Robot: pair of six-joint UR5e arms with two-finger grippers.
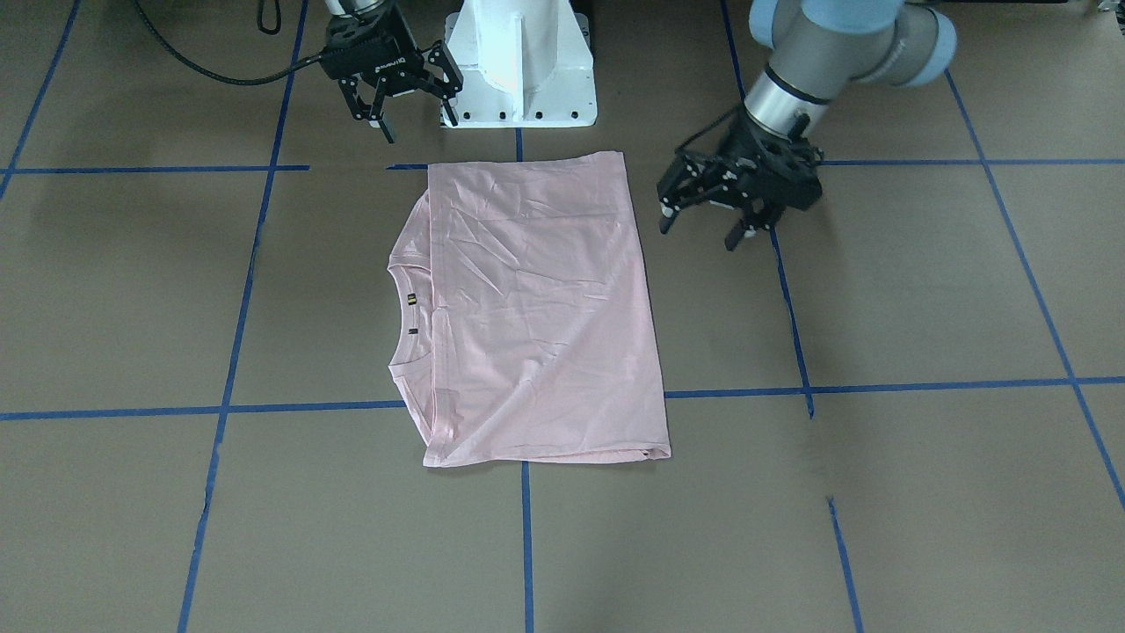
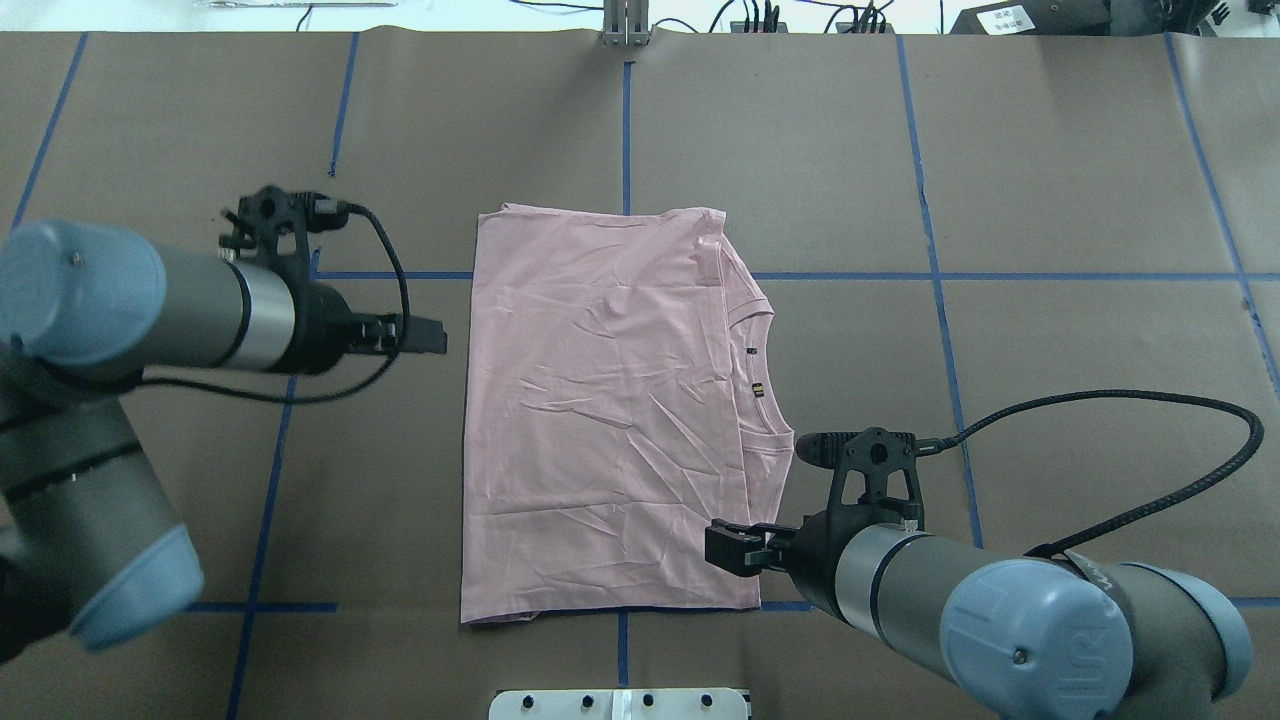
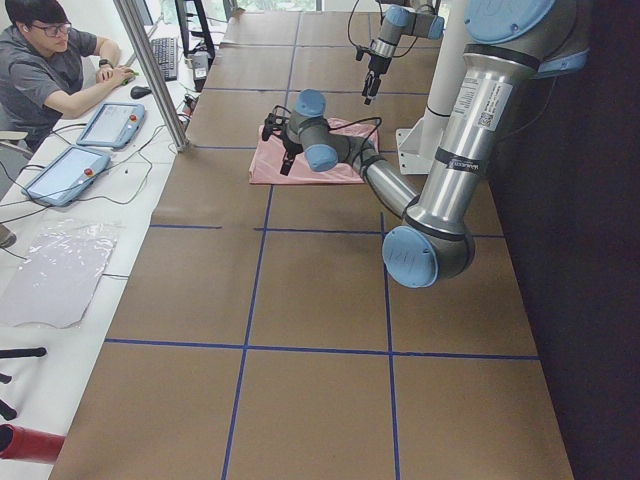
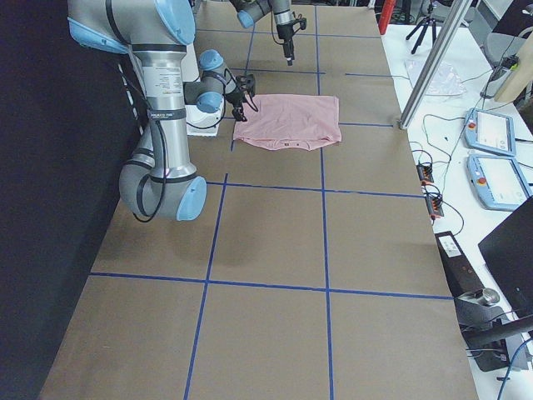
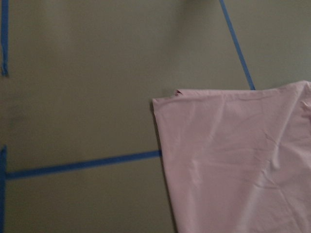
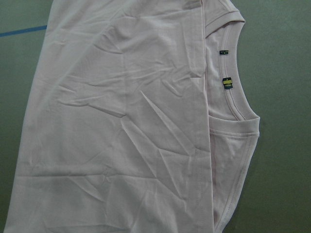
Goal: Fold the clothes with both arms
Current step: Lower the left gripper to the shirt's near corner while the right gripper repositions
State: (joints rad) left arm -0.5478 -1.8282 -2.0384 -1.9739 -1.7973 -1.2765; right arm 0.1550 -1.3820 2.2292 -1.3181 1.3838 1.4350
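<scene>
Brown table [image 1: 879, 527] bears folded T-shirt [image 1: 536, 316]; left claw [image 1: 700, 230], right claw [image 1: 420, 126] agape.

One camera looks steeply down across the table [image 1: 923, 290] toward the white base [image 1: 520, 61]; another looks down from behind it. Two watch from the table's ends, farther off. Both wrist cameras hang close over the shirt [image 6: 121, 121], which all views share.

Grey left arm [image 2: 190, 310], grey right arm [image 2: 890, 580], light-blue joint caps [image 2: 1040, 640], black cables [image 1: 246, 83], white pedestal [image 1: 518, 61]
</scene>
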